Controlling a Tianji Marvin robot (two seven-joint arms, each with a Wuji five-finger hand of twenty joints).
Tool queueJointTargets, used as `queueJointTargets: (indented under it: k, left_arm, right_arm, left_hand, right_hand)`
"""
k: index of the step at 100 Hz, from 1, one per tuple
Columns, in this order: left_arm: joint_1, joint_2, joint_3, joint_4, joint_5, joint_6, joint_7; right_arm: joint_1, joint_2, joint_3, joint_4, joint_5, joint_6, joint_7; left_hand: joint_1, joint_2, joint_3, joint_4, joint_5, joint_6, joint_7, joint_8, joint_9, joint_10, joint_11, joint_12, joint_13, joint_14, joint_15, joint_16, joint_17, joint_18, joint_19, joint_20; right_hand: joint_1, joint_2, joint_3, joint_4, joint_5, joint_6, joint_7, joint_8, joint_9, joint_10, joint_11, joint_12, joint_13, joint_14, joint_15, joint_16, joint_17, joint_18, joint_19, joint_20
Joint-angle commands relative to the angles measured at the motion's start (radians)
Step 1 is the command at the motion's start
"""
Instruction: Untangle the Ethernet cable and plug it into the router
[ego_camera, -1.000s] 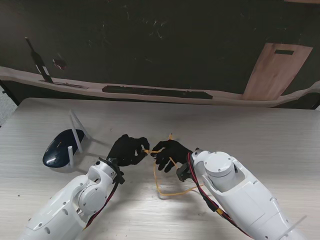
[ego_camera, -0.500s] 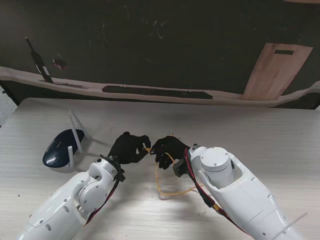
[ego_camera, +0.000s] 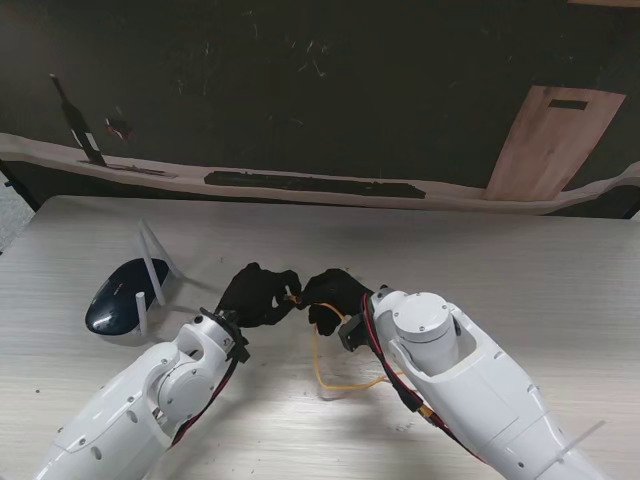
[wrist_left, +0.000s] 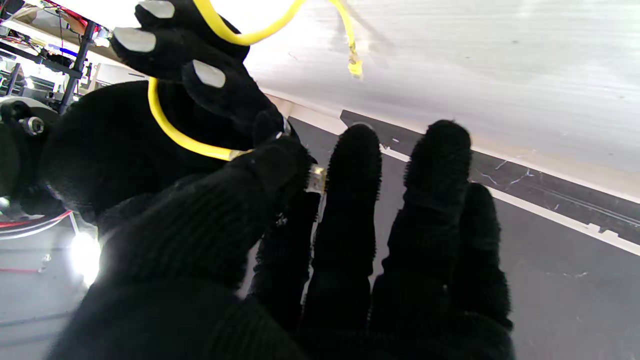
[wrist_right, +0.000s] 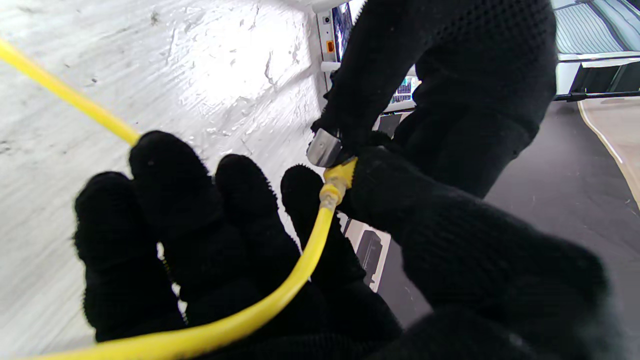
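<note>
Big pale table (ego_camera: 560, 270) under everything. Dark blue router (ego_camera: 122, 296) on the left side, white antennas sticking up. No writing clear enough to read. Left hand (ego_camera: 257, 296) and right hand (ego_camera: 333, 295) meeting fingertip to fingertip near the middle. Yellow cable (ego_camera: 322, 362) hanging in a loop toward the near edge. Left fingers (wrist_left: 280, 165) pinching its clear plug (wrist_left: 316, 179). Right fingers (wrist_right: 380, 185) closed on the cable just behind it.
</note>
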Motion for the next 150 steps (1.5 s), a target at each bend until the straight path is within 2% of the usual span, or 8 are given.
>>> queueJointTargets:
  k: [1, 30, 48, 61, 67, 95, 120, 150]
  left_arm:
    - [0.002, -0.002, 0.002, -0.006, -0.004, 0.003, -0.020]
    - [0.002, -0.001, 0.003, -0.008, -0.010, 0.003, -0.031]
    - [0.006, -0.003, 0.001, -0.010, -0.025, 0.010, -0.035]
    - [0.008, -0.005, 0.003, -0.012, -0.029, 0.027, -0.031]
    - [0.010, -0.006, 0.003, -0.015, -0.032, 0.036, -0.033]
    - [0.018, -0.012, 0.001, -0.025, -0.066, 0.082, -0.044]
    - [0.024, -0.015, -0.003, -0.032, -0.082, 0.109, -0.046]
    - [0.026, -0.017, 0.000, -0.039, -0.086, 0.140, -0.049]
  right_arm:
    - [-0.003, -0.006, -0.007, -0.002, -0.004, -0.010, 0.016]
    - [-0.005, -0.016, -0.017, 0.007, -0.021, -0.030, -0.024]
    - [-0.013, -0.019, -0.017, 0.012, -0.044, -0.056, -0.050]
    - [-0.019, -0.018, -0.028, 0.026, -0.120, -0.120, -0.090]
    - [-0.025, -0.018, -0.030, 0.030, -0.151, -0.155, -0.110]
    - [-0.053, -0.017, -0.037, 0.049, -0.321, -0.329, -0.229]
    - [-0.054, -0.018, -0.068, 0.091, -0.585, -0.473, -0.393]
    - [-0.053, -0.015, -0.117, 0.127, -0.798, -0.504, -0.537]
  left_hand:
    - [0.042, 0.037, 0.028, 0.055, 0.011, -0.066, 0.092, 0.034, -0.005, -0.029, 0.024, 0.019, -0.015, -0.038, 0.011, 0.010, -0.020, 0.015, -0.007, 0.020]
    - [0.043, 0.038, 0.028, 0.054, 0.010, -0.064, 0.092, 0.034, -0.006, -0.029, 0.023, 0.020, -0.017, -0.037, 0.008, 0.013, -0.020, 0.014, -0.008, 0.020]
    - [0.036, 0.026, 0.047, 0.060, 0.020, -0.052, 0.094, 0.032, 0.007, -0.022, 0.029, 0.019, -0.003, -0.033, 0.015, 0.016, -0.013, 0.014, 0.000, 0.023]
    - [-0.002, -0.023, 0.134, 0.050, 0.073, 0.000, 0.083, 0.006, 0.070, -0.001, 0.037, -0.030, 0.075, -0.022, 0.022, -0.017, 0.056, 0.000, 0.043, 0.032]
    - [-0.006, -0.030, 0.146, 0.046, 0.082, 0.016, 0.080, 0.001, 0.082, 0.005, 0.038, -0.040, 0.093, -0.020, 0.026, -0.025, 0.071, -0.002, 0.052, 0.033]
    - [-0.014, -0.036, 0.170, 0.044, 0.091, 0.037, 0.080, -0.001, 0.097, 0.010, 0.058, -0.049, 0.111, -0.004, 0.046, -0.032, 0.083, 0.012, 0.065, 0.034]
    - [-0.013, -0.031, 0.170, 0.041, 0.088, 0.031, 0.081, -0.001, 0.090, 0.010, 0.068, -0.052, 0.103, 0.001, 0.054, -0.034, 0.071, 0.018, 0.065, 0.034]
    - [-0.009, -0.028, 0.169, 0.039, 0.084, 0.033, 0.082, 0.001, 0.086, 0.014, 0.072, -0.054, 0.094, 0.005, 0.058, -0.034, 0.064, 0.024, 0.066, 0.035]
  right_hand:
    - [0.035, -0.015, 0.001, -0.021, 0.028, -0.029, 0.060, -0.014, 0.046, 0.037, 0.036, 0.015, 0.049, 0.014, 0.026, -0.010, 0.033, 0.039, 0.057, 0.019]
    - [0.087, 0.002, 0.003, -0.027, 0.073, -0.031, 0.139, -0.048, 0.133, 0.025, 0.040, 0.016, 0.133, 0.004, 0.050, -0.025, 0.125, 0.039, 0.085, 0.023]
    - [-0.019, -0.029, 0.007, -0.031, 0.007, -0.101, 0.106, 0.005, 0.061, 0.020, 0.055, 0.030, 0.066, 0.002, 0.062, -0.024, 0.053, 0.039, 0.084, 0.025]
    - [-0.117, -0.075, 0.057, 0.000, -0.015, -0.124, 0.029, 0.048, 0.001, 0.010, 0.045, 0.023, 0.007, -0.006, 0.039, -0.017, -0.004, 0.039, 0.068, 0.015]
    - [-0.165, -0.095, 0.081, 0.076, -0.036, -0.137, -0.040, 0.178, -0.045, -0.001, 0.025, 0.012, -0.039, -0.010, -0.008, -0.006, -0.054, 0.039, 0.041, -0.016]
    - [-0.169, -0.186, 0.115, 0.069, -0.131, -0.180, -0.064, 0.206, -0.248, -0.059, -0.112, -0.017, -0.295, -0.070, -0.308, -0.053, -0.301, -0.059, -0.199, -0.147]
    - [-0.141, -0.347, 0.206, 0.055, -0.106, -0.146, -0.081, 0.197, -0.231, -0.066, -0.125, -0.019, -0.277, -0.091, -0.452, -0.097, -0.291, -0.116, -0.291, -0.252]
    - [-0.128, -0.350, 0.241, 0.054, -0.091, -0.202, -0.024, 0.224, -0.197, -0.095, -0.075, 0.000, -0.132, -0.082, -0.352, -0.074, -0.118, -0.009, -0.136, -0.229]
